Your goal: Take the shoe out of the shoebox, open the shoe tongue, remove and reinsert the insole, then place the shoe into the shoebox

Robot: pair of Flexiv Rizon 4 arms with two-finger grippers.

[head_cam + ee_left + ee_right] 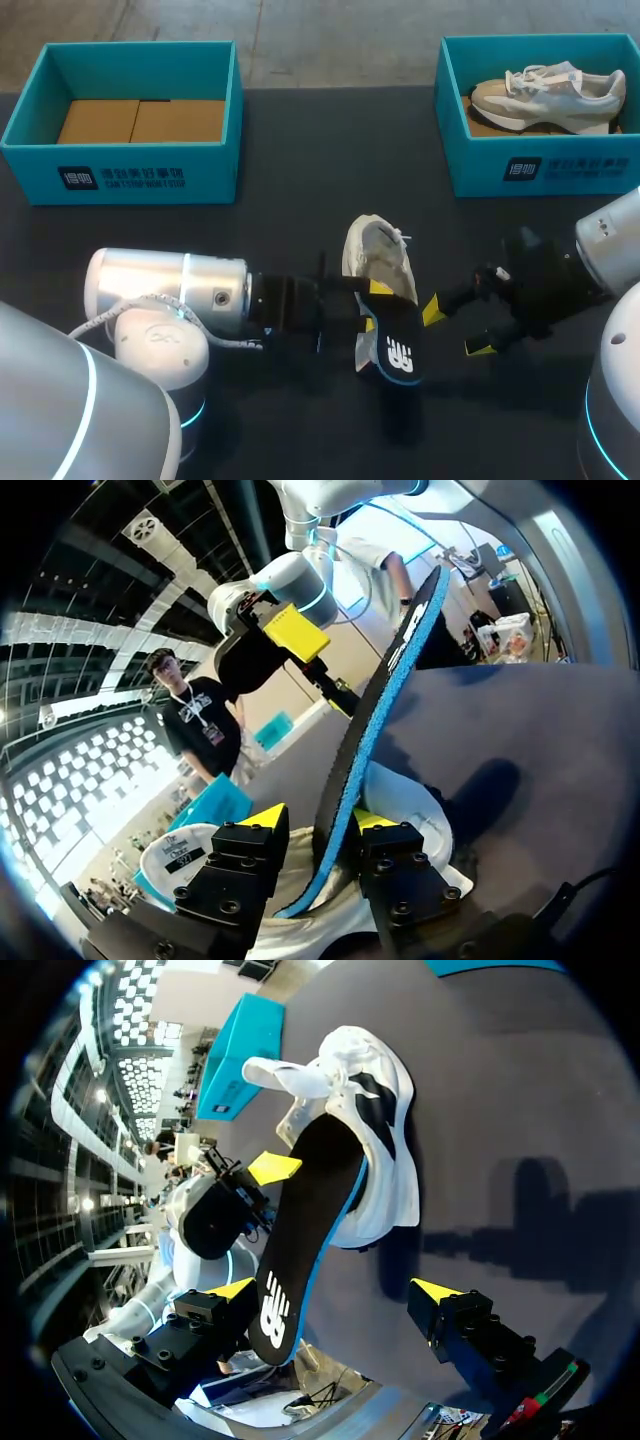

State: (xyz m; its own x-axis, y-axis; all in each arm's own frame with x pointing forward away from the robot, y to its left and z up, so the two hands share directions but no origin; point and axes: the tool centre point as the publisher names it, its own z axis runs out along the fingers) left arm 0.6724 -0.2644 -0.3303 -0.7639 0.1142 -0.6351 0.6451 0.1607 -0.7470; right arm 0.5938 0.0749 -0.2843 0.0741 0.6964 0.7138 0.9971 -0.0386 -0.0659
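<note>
A white shoe [378,255] lies on the dark table in front of both arms. Its black insole [397,350] with a blue edge sticks out, one end still in the shoe's opening. My left gripper [372,305] is at the shoe. In the left wrist view the insole [375,710] stands on edge between the left gripper's [318,818] fingers, against one of them, with a gap to the other. My right gripper [455,328] stands wide open beside the shoe. In the right wrist view the insole [300,1240] lies between the right gripper's [335,1290] fingers, close to one, untouched by the other.
A teal shoebox [120,172] with only cardboard inside stands at the back left. A second teal shoebox [540,170] at the back right holds another pale shoe [548,92].
</note>
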